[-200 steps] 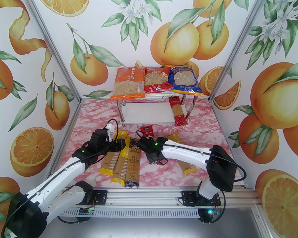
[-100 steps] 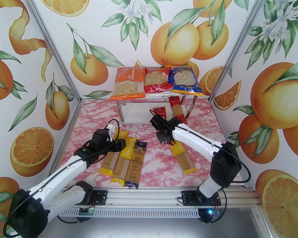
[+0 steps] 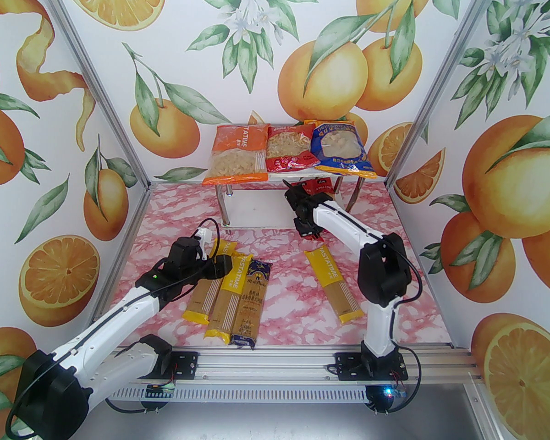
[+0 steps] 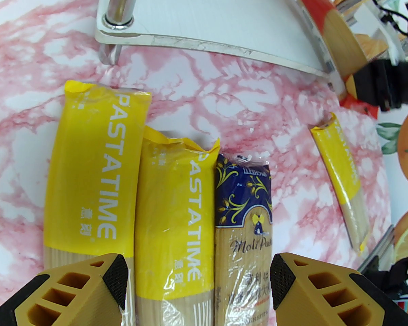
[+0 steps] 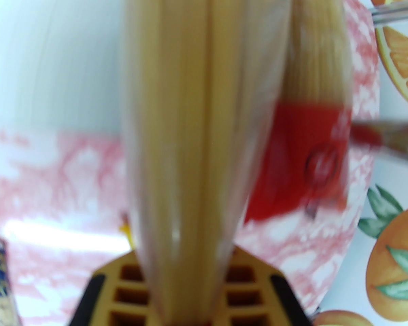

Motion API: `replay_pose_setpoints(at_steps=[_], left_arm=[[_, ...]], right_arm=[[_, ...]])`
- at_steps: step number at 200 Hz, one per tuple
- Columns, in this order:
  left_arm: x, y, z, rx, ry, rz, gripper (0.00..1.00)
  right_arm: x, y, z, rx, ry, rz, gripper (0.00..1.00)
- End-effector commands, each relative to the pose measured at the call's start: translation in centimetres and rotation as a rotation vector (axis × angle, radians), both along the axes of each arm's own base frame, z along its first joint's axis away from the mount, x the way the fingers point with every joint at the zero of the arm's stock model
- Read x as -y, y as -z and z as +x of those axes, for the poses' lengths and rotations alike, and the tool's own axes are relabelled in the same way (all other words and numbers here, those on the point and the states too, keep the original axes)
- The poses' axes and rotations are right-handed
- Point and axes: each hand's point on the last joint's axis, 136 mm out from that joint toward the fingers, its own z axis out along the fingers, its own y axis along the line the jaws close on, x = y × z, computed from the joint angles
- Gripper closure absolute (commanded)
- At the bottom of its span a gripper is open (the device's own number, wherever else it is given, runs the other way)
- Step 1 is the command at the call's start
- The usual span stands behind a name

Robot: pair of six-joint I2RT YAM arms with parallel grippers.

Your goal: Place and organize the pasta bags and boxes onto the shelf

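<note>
So the shelf (image 3: 256,211) was where things happened: over the last second the right arm swung a red spaghetti pack (image 5: 190,114) off the worktop (image 3: 165,227) in front of the shelf and up to its lower board, so I'd guess one more long pack is about to land. The three wide bags (image 3: 288,151) stayed put on the shelf's top board. Three yellow packs (image 3: 332,287) and the dark blue pack (image 3: 250,300) lay well in front of the shelf, so plenty was left. The top view hid the grip behind the wrist. The right wrist view showed the right end effector (image 5: 187,284) pinching the pack, close beside the other red pack (image 5: 302,148) on the lower board. The left wrist view showed the left end effector (image 4: 199,277) spread wide over the packs in front of the shelf.
</note>
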Motion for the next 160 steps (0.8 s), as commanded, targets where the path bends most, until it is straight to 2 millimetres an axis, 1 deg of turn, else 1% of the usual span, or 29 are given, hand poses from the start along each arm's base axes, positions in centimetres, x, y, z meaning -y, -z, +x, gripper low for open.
replay_pose_setpoints(at_steps=[1, 30, 84, 110, 152, 160], left_arm=[[0.1, -1.7, 0.6, 0.036, 0.006, -0.007, 0.27], [0.0, -1.5, 0.6, 0.031, 0.005, 0.001, 0.26], [0.0, -1.4, 0.6, 0.026, 0.006, 0.006, 0.26], [0.1, -1.4, 0.6, 0.020, 0.014, 0.007, 0.25], [0.1, -1.2, 0.6, 0.018, 0.013, 0.008, 0.25], [0.1, -1.3, 0.6, 0.018, 0.013, 0.005, 0.25]], right_arm=[[1.0, -3.2, 4.2, 0.162, 0.050, -0.011, 1.00], [1.8, -2.1, 5.3, 0.142, 0.072, -0.019, 1.00], [3.4, -0.1, 5.9, 0.106, 0.122, -0.017, 1.00], [4.1, 0.7, 5.6, 0.080, 0.144, -0.017, 1.00], [4.9, 1.2, 4.5, 0.050, 0.148, -0.013, 1.00], [5.1, 1.2, 4.4, 0.044, 0.146, -0.015, 0.92]])
